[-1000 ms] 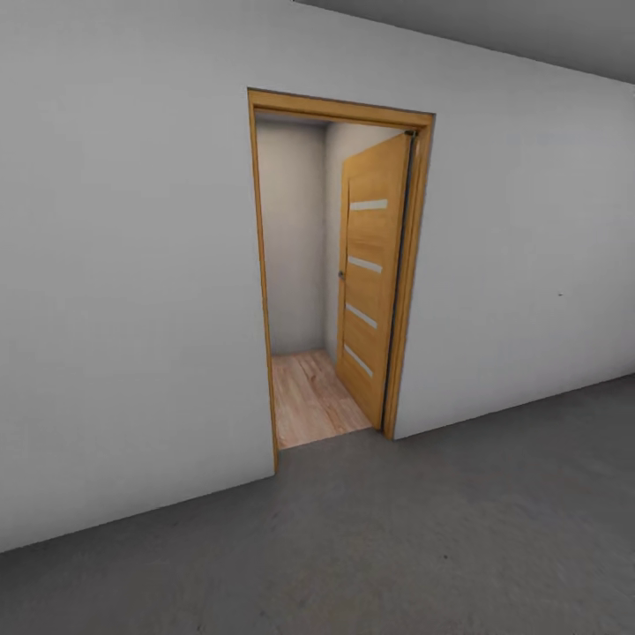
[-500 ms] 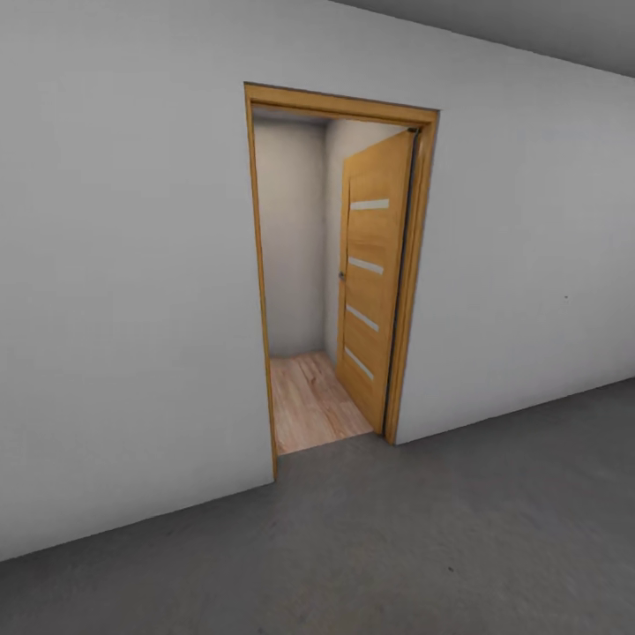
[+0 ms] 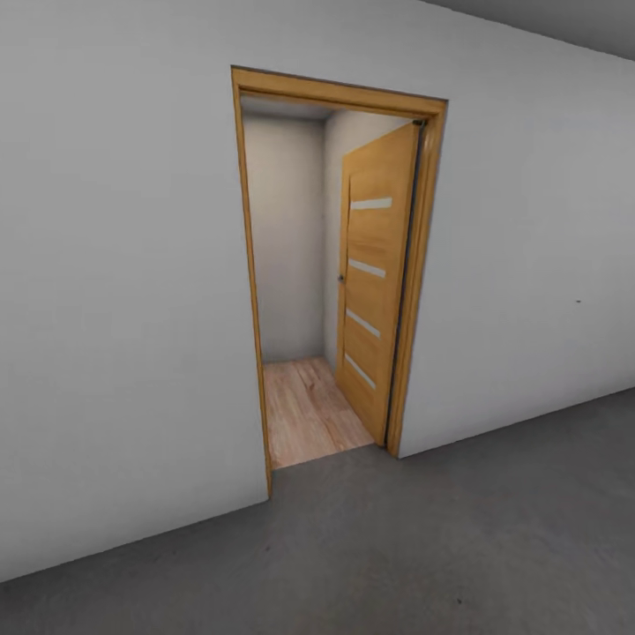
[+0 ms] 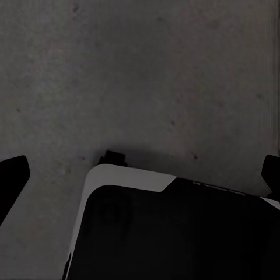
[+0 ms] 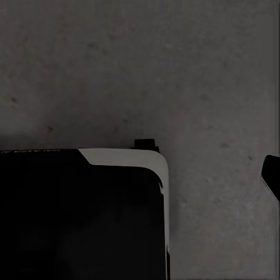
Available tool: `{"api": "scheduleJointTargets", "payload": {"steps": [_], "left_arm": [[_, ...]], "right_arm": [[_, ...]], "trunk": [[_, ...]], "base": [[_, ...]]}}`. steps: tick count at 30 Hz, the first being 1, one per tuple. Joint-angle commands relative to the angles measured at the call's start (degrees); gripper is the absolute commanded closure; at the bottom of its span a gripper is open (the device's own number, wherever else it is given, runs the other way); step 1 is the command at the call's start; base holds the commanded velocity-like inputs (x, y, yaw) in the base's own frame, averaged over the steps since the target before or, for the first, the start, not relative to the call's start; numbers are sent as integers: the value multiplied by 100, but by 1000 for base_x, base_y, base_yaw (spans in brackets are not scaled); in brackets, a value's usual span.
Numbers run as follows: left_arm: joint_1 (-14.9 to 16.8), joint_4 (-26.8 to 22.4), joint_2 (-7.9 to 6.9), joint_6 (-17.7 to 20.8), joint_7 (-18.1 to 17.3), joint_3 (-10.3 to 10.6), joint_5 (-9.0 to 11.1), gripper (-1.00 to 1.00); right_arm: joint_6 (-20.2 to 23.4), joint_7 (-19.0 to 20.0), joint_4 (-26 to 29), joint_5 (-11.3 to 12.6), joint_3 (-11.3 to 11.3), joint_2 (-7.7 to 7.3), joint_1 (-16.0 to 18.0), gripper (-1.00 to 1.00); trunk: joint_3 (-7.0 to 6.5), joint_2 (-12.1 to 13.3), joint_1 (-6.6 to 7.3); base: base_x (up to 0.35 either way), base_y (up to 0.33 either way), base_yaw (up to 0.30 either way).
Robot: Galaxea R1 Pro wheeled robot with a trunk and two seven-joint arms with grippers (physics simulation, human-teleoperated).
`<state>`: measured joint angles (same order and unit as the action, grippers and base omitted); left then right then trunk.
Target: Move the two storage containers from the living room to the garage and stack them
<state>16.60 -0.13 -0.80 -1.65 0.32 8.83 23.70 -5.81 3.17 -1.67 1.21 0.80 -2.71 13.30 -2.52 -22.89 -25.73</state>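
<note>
Doorway with an orange-brown wooden frame stands ahead in a plain light-grey wall, and its slatted wooden door with pale glass strips is swung inward against the right side. Beyond the threshold lies light wood plank flooring; on this side is the dark grey speckled concrete floor of the garage. No red-orange bin shows in these pictures, so where the storage containers are cannot be told from here; by the task they would be fetched from the living room, somewhere past this opening.

Both wrist views look down on concrete and the robot's dark, white-edged base. In the left wrist view two dark finger tips sit far apart at the edges, so the left pincer looks spread wide with nothing between. In the right wrist view one dark tip shows, so I cannot tell its state.

The risk, I judge, is the opening: it looks narrow, and an off-centre approach could clip the frame or the door's edge
</note>
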Motion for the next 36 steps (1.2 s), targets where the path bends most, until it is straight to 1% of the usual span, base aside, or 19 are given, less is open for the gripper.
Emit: {"api": "scheduleJointTargets", "payload": {"steps": [1, 10, 25, 31, 36], "left_arm": [[2, 4, 0, -17, 3, 49, 47, -100], [2, 4, 0, -19, 3, 49, 47, -100], [2, 4, -2, -19, 3, 49, 55, -100], [2, 4, -8, -14, 3, 49, 56, -100], [2, 4, -13, -6, 3, 49, 56, -100]], "right_arm": [[-34, 25, -18, 13, 8, -2, 5, -100], [-26, 25, -18, 55, 14, -2, 6, -100], [-17, 25, -18, 64, 17, -2, 6, -100], [-16, 24, -18, 43, 11, -2, 6, -100], [-4, 20, -18, 8, -16, 5, 6, -100]], "trunk": [[2, -3, -5], [2, -3, -5], [2, -3, -5], [2, -3, -5], [2, -3, -5]], "base": [[310, -114, 0], [306, -126, -25], [304, -129, -217], [303, -117, -26], [313, -27, -2]]}}
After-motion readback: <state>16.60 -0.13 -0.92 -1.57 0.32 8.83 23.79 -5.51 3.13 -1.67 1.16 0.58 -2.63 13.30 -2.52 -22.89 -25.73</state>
